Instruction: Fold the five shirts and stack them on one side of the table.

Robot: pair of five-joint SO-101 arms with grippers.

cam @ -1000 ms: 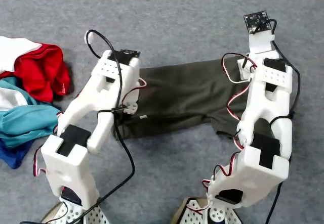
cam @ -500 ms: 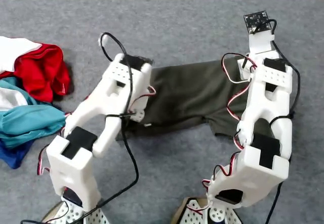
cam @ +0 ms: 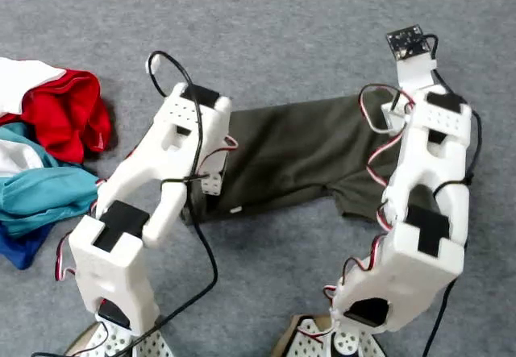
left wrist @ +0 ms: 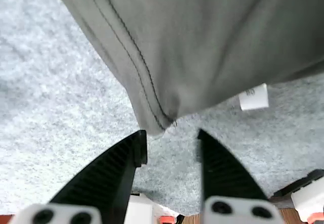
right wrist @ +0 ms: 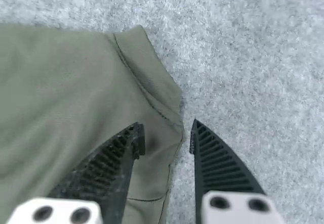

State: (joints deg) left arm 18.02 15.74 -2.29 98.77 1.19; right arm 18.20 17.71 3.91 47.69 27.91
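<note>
An olive green shirt (cam: 298, 151) lies spread across the middle of the grey table. My left arm (cam: 181, 135) stands over the shirt's left end. In the left wrist view my left gripper (left wrist: 171, 139) is open, and the shirt's stitched hem corner (left wrist: 152, 115) sits just past its fingertips, with nothing held. The right arm (cam: 427, 139) stands over the shirt's right end. My right gripper (right wrist: 164, 133) is open above the shirt's folded edge (right wrist: 152, 92), one finger over cloth and the other over bare table.
A heap of other shirts sits at the table's left edge: red (cam: 68, 115), white (cam: 20, 79), teal (cam: 40, 192) and blue (cam: 20, 244). A white label (left wrist: 253, 97) pokes out from under the olive shirt. Bare grey table (cam: 282, 43) stretches behind the shirt.
My left arm swung a little to the right over the shirt's left end, then came back left. The right arm shifted only slightly.
</note>
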